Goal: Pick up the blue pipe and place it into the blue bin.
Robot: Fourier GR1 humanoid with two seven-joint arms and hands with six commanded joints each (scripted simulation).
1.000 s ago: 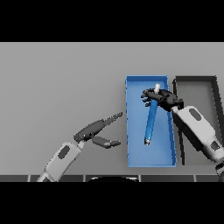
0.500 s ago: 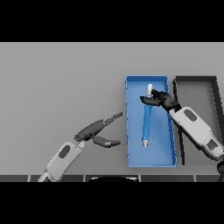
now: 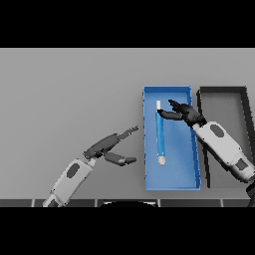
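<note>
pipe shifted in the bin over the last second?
Yes. The blue pipe went from slanted near the blue bin's middle to lying straight, closer to its left wall. The right hand now sits beside its upper end, fingers open.

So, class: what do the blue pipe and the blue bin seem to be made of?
Blue pipe: probably plastic, a smooth matte blue shaft with pale ends. Blue bin: likely plastic too, with thin, evenly coloured, glare-free walls. Neither look rules out painted metal.
</note>
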